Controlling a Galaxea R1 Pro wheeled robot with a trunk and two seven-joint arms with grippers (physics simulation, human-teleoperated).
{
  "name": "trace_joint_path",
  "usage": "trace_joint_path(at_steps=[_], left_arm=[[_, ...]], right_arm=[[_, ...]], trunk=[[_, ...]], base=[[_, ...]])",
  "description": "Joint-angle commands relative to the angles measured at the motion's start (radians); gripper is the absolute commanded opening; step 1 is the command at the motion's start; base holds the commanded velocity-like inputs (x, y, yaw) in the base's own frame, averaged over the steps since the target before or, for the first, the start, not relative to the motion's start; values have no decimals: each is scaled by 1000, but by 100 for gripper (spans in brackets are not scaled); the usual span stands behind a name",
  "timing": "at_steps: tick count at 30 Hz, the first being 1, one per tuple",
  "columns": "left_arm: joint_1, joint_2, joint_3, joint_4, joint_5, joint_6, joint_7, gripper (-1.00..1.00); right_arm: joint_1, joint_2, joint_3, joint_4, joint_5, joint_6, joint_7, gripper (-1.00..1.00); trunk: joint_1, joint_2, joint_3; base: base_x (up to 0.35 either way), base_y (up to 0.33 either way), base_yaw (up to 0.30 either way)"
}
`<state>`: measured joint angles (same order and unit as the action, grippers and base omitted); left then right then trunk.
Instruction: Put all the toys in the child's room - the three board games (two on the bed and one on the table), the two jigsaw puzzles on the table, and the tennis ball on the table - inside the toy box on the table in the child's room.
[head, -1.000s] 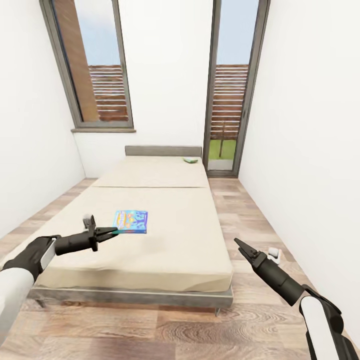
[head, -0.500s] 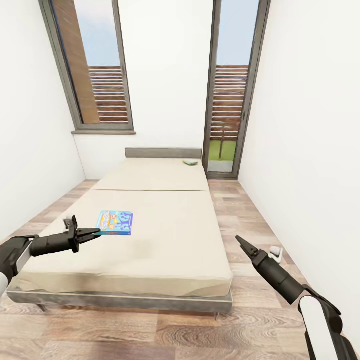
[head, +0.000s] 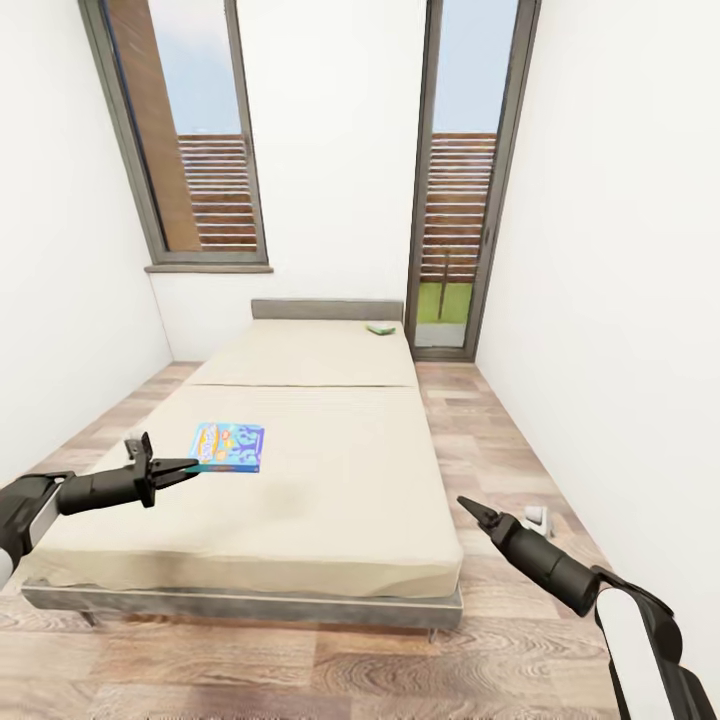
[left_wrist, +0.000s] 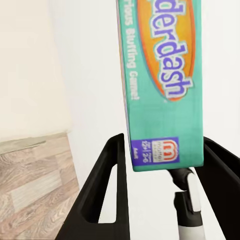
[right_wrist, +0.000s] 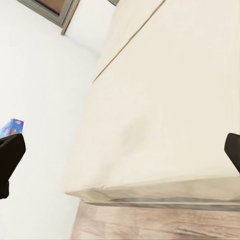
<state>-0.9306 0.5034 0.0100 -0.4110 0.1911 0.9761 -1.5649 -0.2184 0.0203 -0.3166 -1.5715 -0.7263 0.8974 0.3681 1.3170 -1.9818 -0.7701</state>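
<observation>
Blue-printed and flat, the small board game (head: 229, 447) is clamped by its edge in the left hand (head: 192, 466) — lifted off the bed (head: 330, 470) and drawn leftward from a second ago, ready to carry away. Right hand (head: 468, 507) hangs empty, fingers apart; a green game (head: 380, 326) waits near the headboard.

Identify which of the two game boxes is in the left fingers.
The blue game box, gripped by the left gripper; the green one lies by the headboard.
</observation>
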Motion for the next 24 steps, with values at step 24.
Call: trace_joint_path(at_steps=[24], left_arm=[[1, 10, 3, 0, -6, 10, -6, -100]], right_arm=[[0, 12, 6, -1, 9, -14, 37, 100]], trunk=[[-93, 168, 87]], base=[[-39, 0, 194]])
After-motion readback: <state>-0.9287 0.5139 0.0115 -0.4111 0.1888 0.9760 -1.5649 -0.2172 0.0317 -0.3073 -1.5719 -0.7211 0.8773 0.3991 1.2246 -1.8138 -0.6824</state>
